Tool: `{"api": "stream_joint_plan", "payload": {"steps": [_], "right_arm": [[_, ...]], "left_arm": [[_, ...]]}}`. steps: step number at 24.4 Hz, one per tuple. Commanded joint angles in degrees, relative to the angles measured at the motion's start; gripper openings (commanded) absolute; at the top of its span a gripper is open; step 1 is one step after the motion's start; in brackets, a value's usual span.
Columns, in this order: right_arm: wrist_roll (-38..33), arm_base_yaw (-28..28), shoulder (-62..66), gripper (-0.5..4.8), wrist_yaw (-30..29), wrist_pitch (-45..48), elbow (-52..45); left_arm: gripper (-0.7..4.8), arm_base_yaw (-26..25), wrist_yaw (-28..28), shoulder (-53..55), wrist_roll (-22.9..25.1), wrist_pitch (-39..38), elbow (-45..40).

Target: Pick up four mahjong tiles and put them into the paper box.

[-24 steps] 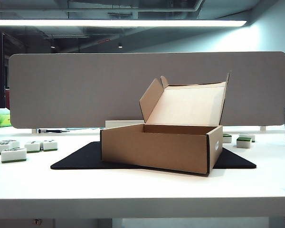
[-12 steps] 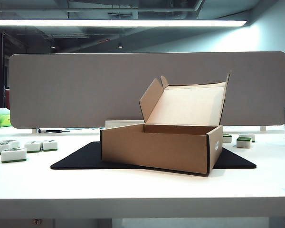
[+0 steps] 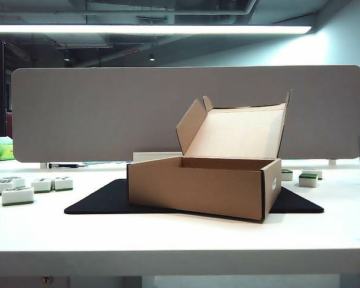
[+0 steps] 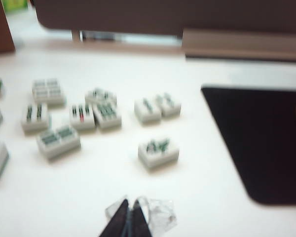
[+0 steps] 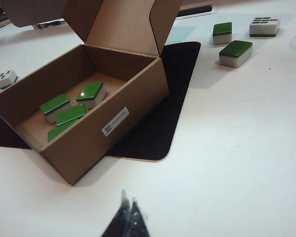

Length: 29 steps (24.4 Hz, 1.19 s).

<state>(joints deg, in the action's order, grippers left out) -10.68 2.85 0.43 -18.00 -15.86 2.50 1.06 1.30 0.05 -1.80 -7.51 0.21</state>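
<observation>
The paper box (image 3: 198, 186) stands open on a black mat, its lid flap raised at the back. In the right wrist view several mahjong tiles (image 5: 71, 109) with green tops lie close together on the floor of the paper box (image 5: 133, 94). My right gripper (image 5: 128, 199) is shut and empty, hovering over bare table in front of the box's labelled side. My left gripper (image 4: 129, 203) is shut on nothing, above the white table short of a scatter of loose tiles. Neither gripper shows in the exterior view.
Loose white-faced tiles (image 4: 158, 150) lie spread left of the black mat (image 4: 256, 138); these loose tiles (image 3: 17, 195) show in the exterior view too. Two green-topped tiles (image 5: 235, 52) and a face-up one (image 5: 264, 24) sit right of the box. A grey partition (image 3: 108, 114) closes the back.
</observation>
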Motion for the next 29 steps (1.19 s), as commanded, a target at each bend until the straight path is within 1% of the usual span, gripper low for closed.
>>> {"api": "stream_joint_plan", "payload": {"steps": [1, 21, 22, 23, 24, 26, 29], "right_arm": [[0.0, 0.0, -0.4, -0.01, -0.1, 0.9, 0.1], [0.1, 0.0, -0.4, -0.01, 0.0, 0.9, 0.1], [2.0, 0.0, -0.4, -0.01, 0.3, 0.9, 0.1], [5.2, 0.0, -0.4, -0.01, 1.6, 0.9, 0.1], [6.2, 0.0, -0.4, -0.01, 4.0, 1.1, 0.0], [6.1, 0.1, -0.5, -0.01, 7.3, 1.4, 0.0], [6.0, 0.1, -0.5, -0.01, 10.3, 1.9, 0.0]], "left_arm": [[-0.02, 0.0, 0.0, 0.0, -0.2, -3.1, 0.1], [-0.02, 0.0, 0.4, 0.0, -0.3, -3.1, 0.1], [-0.02, 0.0, 0.4, 0.0, -0.3, -3.1, 0.1], [-0.02, 0.0, 0.4, 0.0, -0.3, -3.1, 0.1], [-0.02, 0.0, 0.4, 0.0, -0.4, -3.1, 0.1], [-0.02, 0.0, 0.4, 0.0, -0.4, -3.1, 0.1], [-0.02, 0.0, 0.4, 0.0, -0.4, -3.1, 0.1]]}}
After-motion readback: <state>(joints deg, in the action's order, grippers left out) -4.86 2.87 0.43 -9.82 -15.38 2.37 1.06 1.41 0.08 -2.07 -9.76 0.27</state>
